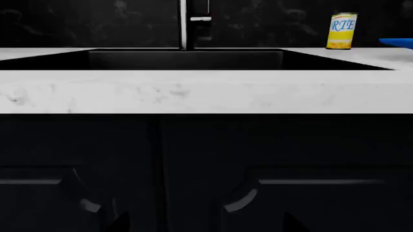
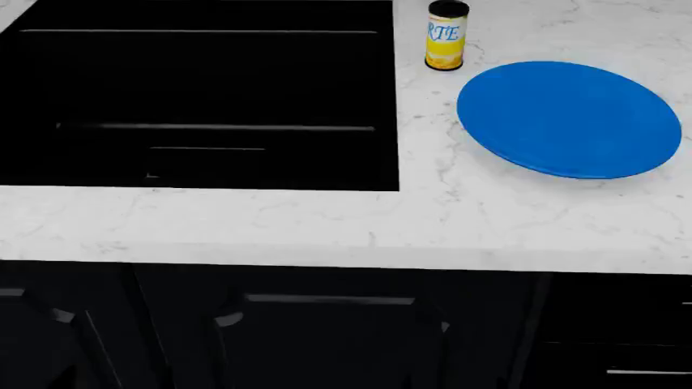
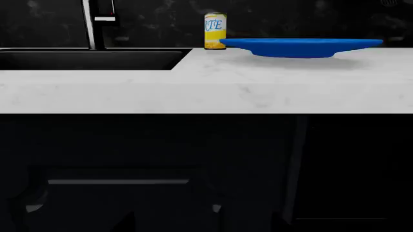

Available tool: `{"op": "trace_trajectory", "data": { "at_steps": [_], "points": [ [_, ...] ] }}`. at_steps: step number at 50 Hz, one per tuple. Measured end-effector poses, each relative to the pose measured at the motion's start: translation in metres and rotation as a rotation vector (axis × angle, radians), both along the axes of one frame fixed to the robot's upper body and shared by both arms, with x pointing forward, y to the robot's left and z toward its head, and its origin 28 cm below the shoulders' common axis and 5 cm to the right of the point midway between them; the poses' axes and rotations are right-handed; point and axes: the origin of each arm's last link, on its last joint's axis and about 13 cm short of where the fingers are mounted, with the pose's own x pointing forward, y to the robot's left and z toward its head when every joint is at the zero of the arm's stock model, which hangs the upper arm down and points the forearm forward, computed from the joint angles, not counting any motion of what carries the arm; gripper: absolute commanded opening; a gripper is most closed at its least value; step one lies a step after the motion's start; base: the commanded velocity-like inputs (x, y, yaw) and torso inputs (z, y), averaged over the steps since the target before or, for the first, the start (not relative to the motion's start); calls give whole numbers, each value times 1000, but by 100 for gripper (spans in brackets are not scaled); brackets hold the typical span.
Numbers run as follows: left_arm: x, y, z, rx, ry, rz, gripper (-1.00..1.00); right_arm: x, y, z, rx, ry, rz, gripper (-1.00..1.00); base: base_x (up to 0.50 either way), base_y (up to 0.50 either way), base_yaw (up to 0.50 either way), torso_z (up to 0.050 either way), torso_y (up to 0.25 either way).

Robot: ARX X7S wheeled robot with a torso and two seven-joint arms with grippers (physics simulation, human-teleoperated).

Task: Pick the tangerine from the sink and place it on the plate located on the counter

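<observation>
Both arms hang low in front of the dark cabinet doors [image 2: 324,332], below the counter [image 2: 324,223]; neither gripper shows clearly in any view. Only faint dark tips sit at the lower edge of both wrist views, so whether either one is released or clenched can't be told.

The tangerine isn't visible anywhere. The sink [image 2: 206,97] is a black basin left of the plate, its inside too dark to make out any fruit, and the wrist cameras look at it edge-on past the front lip. Presumably it lies on the basin floor, unseen.

The plate [image 2: 568,117], bright blue, lies flat on the counter right of the sink, bare. A yellow can with black lid [image 2: 446,36] stands just beside the plate's far-left edge, close to the sink corner. A faucet [image 1: 184,24] rises behind the basin.

Step in hand, as I judge it: the reach hasn't started. Raise an arm above the counter lip first, and get a wrist camera looking down into the basin to find the fruit before descending. Come in with the jaws spread, and keep clear of the faucet and the can.
</observation>
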Motion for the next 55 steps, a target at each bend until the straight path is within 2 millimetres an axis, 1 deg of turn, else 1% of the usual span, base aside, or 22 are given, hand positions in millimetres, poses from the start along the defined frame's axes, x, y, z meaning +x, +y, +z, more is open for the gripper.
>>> {"op": "trace_trajectory", "data": {
  "at_steps": [2, 10, 31, 48, 52, 55],
  "points": [
    [2, 2, 1, 3, -2, 9, 100, 3, -2, 0, 1, 7, 6, 100, 0, 0, 0, 0, 0],
    [0, 1, 2, -13, 1, -6, 100, 0, 0, 0, 5, 6, 4, 100, 0, 0, 0, 0, 0],
    [-8, -1, 10, -28, -2, -53, 100, -10, 2, 8, 8, 9, -7, 100, 0, 0, 0, 50, 0],
    [-10, -1, 14, -48, 8, -66, 100, -11, 2, 15, 10, 9, -18, 100, 0, 0, 0, 49, 0],
    [-8, -1, 21, -57, 15, -61, 100, -11, 1, 21, 4, 2, -23, 100, 0, 0, 0, 0, 0],
    [-4, 1, 33, -53, 15, -59, 100, -8, -2, 32, -5, -12, -30, 100, 0, 0, 0, 0, 0]
  ]
}}
